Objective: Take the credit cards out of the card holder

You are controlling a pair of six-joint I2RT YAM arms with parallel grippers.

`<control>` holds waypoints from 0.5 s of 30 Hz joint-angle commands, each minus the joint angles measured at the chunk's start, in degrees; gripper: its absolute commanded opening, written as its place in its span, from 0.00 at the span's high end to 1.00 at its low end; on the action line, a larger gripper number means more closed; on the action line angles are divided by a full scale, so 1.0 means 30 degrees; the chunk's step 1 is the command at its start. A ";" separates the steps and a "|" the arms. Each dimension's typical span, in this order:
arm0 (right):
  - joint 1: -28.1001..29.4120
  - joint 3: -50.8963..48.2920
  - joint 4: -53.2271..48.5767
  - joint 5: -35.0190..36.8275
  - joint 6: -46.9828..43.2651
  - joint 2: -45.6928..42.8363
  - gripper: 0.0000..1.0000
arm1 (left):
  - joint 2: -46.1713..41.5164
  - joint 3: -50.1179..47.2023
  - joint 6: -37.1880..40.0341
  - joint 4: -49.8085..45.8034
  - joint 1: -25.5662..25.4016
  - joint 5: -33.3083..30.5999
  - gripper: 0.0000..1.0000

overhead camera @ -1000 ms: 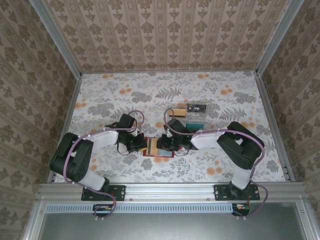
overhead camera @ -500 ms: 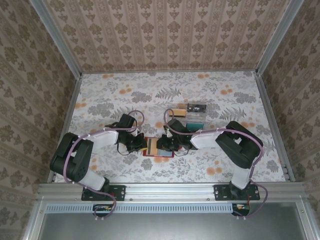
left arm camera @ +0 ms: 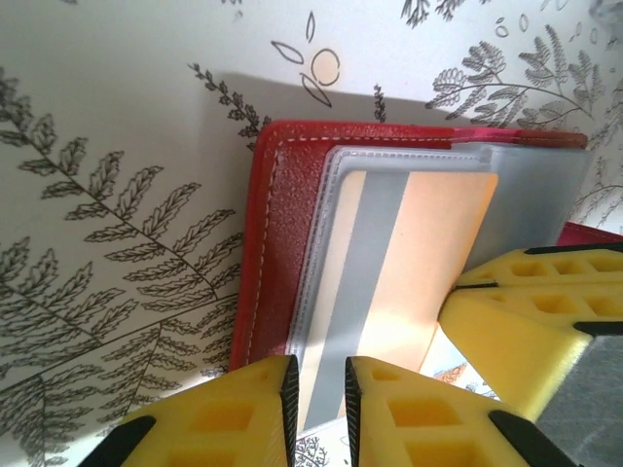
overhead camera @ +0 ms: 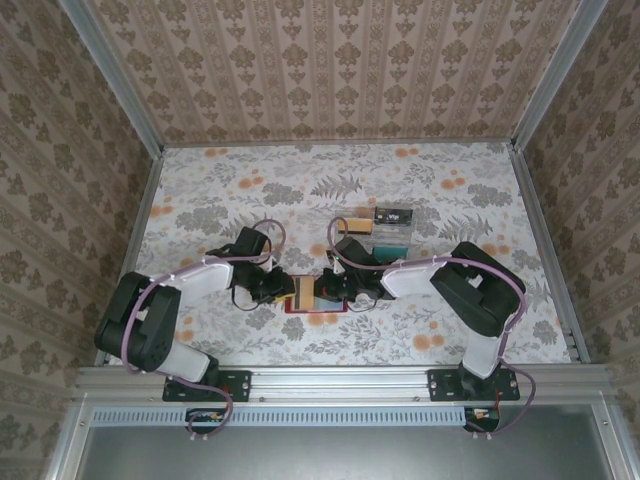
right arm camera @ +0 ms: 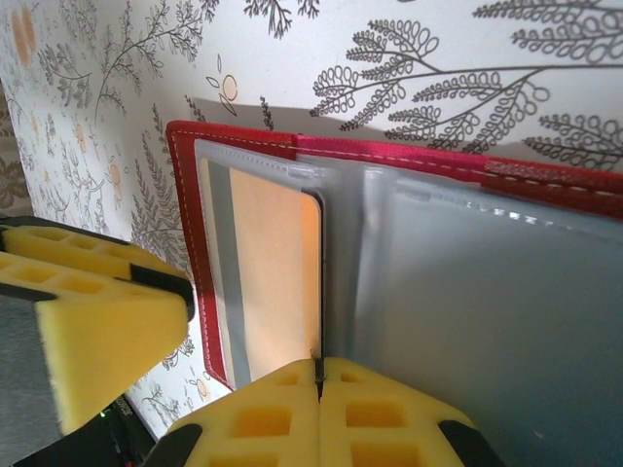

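The red card holder point(overhead camera: 318, 308) lies open on the table between both grippers. A tan-gold credit card point(left arm camera: 419, 253) with a grey stripe sits in its clear sleeve, its near end sticking out past the red edge point(left arm camera: 277, 224). My left gripper point(left arm camera: 321, 375) hovers over that end, jaws a narrow gap apart and gripping nothing. My right gripper point(right arm camera: 318, 368) is shut on the thin edge of the tan card point(right arm camera: 273, 272). From above, the left gripper point(overhead camera: 285, 292) and right gripper point(overhead camera: 323, 290) nearly touch over the holder.
Behind the holder lie a tan card point(overhead camera: 352, 226), a black card point(overhead camera: 393, 214) and a teal card point(overhead camera: 391, 238). The right gripper's yellow finger point(left arm camera: 526, 321) crowds the left wrist view. Patterned walls ring the table.
My left jaws have parted slightly from shut, and the left arm has shifted a little. My right jaws have closed onto the tan card's edge.
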 commanded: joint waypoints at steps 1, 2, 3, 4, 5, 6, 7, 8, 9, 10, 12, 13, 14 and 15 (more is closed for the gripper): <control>-0.0089 -0.0412 0.0247 0.0001 0.0257 -0.0583 1.00 | -0.0220 -0.0039 0.0078 -0.0655 0.0539 -0.0323 0.78; -0.0113 -0.0508 0.0218 0.0065 0.0290 -0.0665 1.00 | -0.0140 -0.0141 0.0050 -0.0522 0.0535 -0.0295 0.78; -0.0143 -0.0589 0.0203 0.0176 0.0300 -0.0766 1.00 | -0.0023 -0.0236 -0.0022 -0.0436 0.0530 -0.0271 0.78; -0.0195 -0.0719 0.0175 0.0269 0.0306 -0.0888 1.00 | 0.0109 -0.0290 -0.0036 -0.0371 0.0534 -0.0267 0.79; -0.0256 -0.0833 0.0103 0.0318 0.0328 -0.1015 1.00 | 0.0204 -0.0321 -0.0021 -0.0351 0.0490 -0.0261 0.80; -0.0294 -0.0910 0.0058 0.0386 0.0315 -0.1109 1.00 | 0.0302 -0.0333 -0.0003 -0.0350 0.0491 -0.0250 0.80; -0.0320 -0.0999 0.0038 0.0417 0.0301 -0.1212 1.00 | 0.0427 -0.0349 0.0040 -0.0333 0.0501 -0.0255 0.81; -0.0350 -0.1083 0.0006 0.0422 0.0301 -0.1266 1.00 | 0.0516 -0.0347 0.0036 -0.0318 0.0471 -0.0258 0.82; -0.0399 -0.1148 -0.0080 0.0445 0.0298 -0.1378 1.00 | 0.0595 -0.0347 0.0045 -0.0295 0.0430 -0.0253 0.82; -0.0433 -0.1200 -0.0117 0.0460 0.0270 -0.1402 1.00 | 0.0670 -0.0333 0.0023 -0.0290 0.0411 -0.0250 0.82; -0.0459 -0.1209 -0.0174 0.0445 0.0220 -0.1495 1.00 | 0.0690 -0.0332 0.0054 -0.0263 0.0398 -0.0221 0.83; -0.0445 -0.1181 -0.0204 0.0450 0.0205 -0.1476 1.00 | 0.0643 -0.0289 0.0068 -0.0256 0.0395 -0.0221 0.84; -0.0468 -0.1157 -0.0207 0.0446 0.0213 -0.1446 1.00 | 0.0598 -0.0261 0.0034 -0.0273 0.0355 -0.0222 0.84; -0.0453 -0.1103 -0.0207 0.0411 0.0180 -0.1408 1.00 | 0.0494 -0.0204 0.0007 -0.0293 0.0338 -0.0198 0.85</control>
